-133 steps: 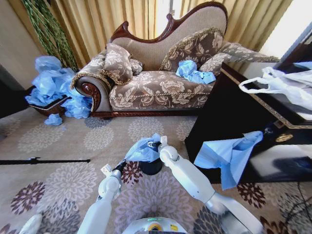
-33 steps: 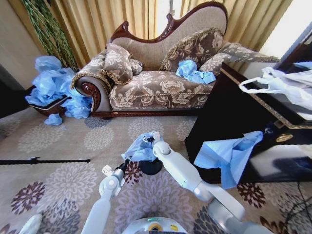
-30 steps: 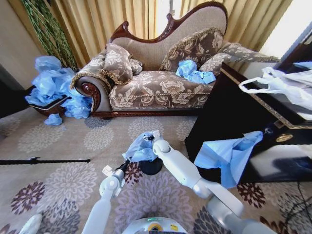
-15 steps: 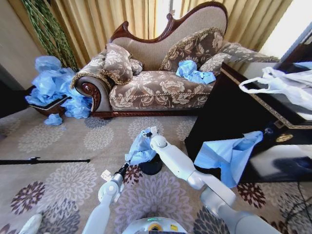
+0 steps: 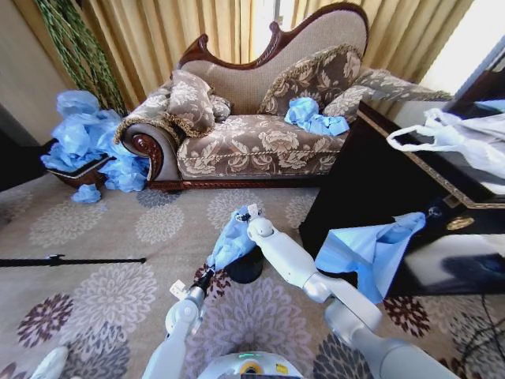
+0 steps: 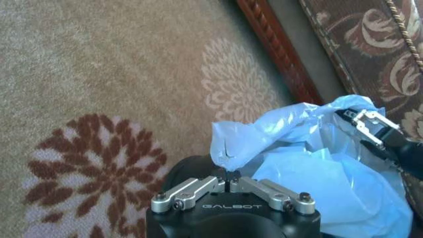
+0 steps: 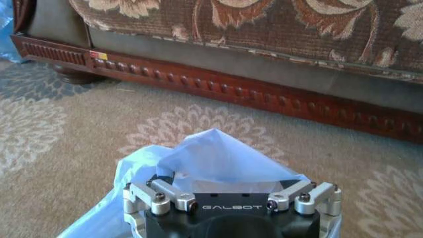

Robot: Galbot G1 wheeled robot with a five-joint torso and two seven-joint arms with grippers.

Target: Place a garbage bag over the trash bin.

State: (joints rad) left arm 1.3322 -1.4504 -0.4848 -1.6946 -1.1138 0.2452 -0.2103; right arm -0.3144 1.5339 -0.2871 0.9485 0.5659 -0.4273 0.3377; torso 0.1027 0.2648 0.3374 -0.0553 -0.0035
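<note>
The left gripper held the garbage bag (image 5: pixel 231 242) over the trash bin (image 5: pixel 245 269), frame centre.
Left gripper (image 6: pixel 229 181) and right gripper (image 7: pixel 233 192) were both marked "GALBOT"; the left pinched the bag's edge, the right was open at the bag.

A home's sitting room, by the look of it: an ornate chaise-style sofa (image 5: pixel 260 118) with carved dark wood trim, floral upholstery and matching cushions (image 5: pixel 192 103) stands against heavy gold curtains (image 5: pixel 181 31). A patterned carpet (image 5: pixel 95 237) with large flower medallions covers the floor. To the right sits a dark polished cabinet (image 5: pixel 379 181) with gilt edging, possibly a sideboard, though only part is visible. A tall green plant (image 5: pixel 75 47) rises in the far left corner
</note>
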